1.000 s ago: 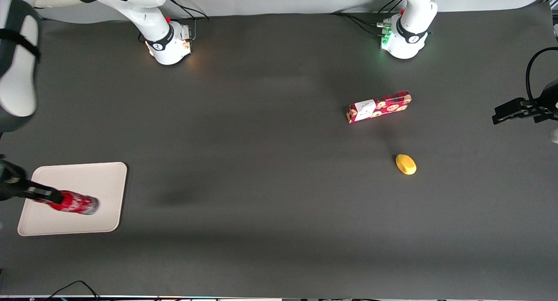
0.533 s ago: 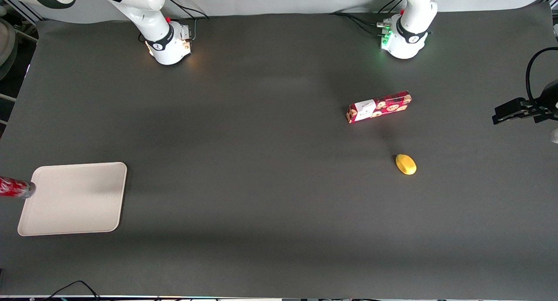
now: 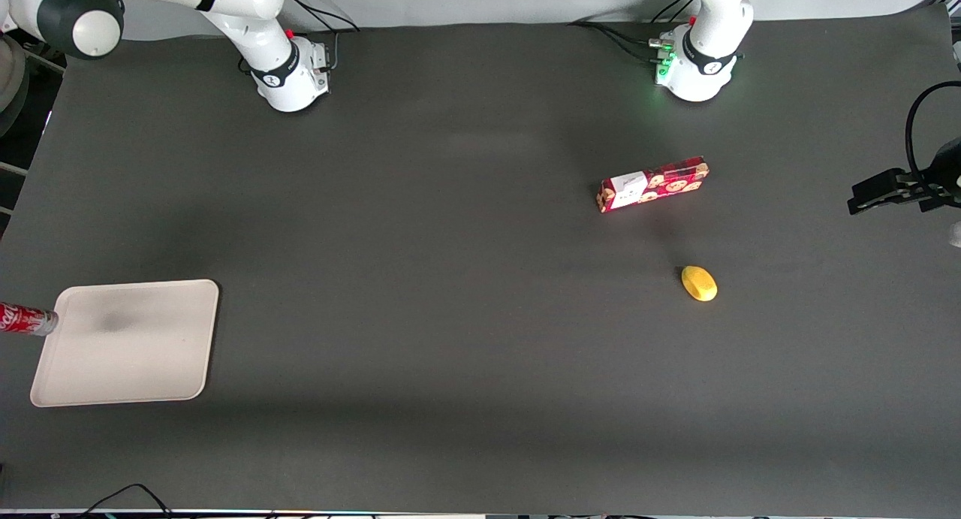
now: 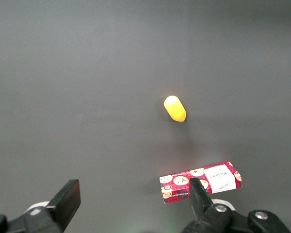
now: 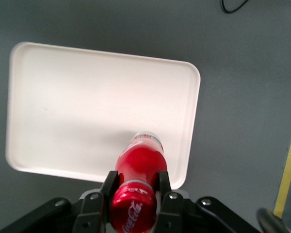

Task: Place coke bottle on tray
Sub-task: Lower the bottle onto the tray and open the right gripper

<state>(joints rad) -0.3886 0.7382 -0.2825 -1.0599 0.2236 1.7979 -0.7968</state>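
Dark grey matte bench (image 3: 450, 339) carrying, toward the working arm's end, the large flat cream-beige rectangular tray (image 3: 150, 354) with rounded corners and a low raised rim, its surface bare. Toward the parked arm's end lie a red rectangular cookie box (image 3: 652, 184) and, nearer the front camera, a small yellow oval object (image 3: 699, 283); neither bears on the move. The right arm's pincer (image 5: 135, 195) is clamped on the small slim coke bottle (image 5: 138, 170) with red label and white script, one finger on each side of its capped end. In the wrist view the bottle hangs above the tray (image 5: 63, 107), its clear base pointing down at the cream surface close to one long rim. In the front view only the bottle's lower end (image 3: 28, 320) shows, at the picture's edge, overlapping the tray's short rim; the pincer itself lies outside that view. Judged from this, the bottle's long axis runs toward the tray, so a descent, probably shifted toward the tray's middle, would set it inside the rim.
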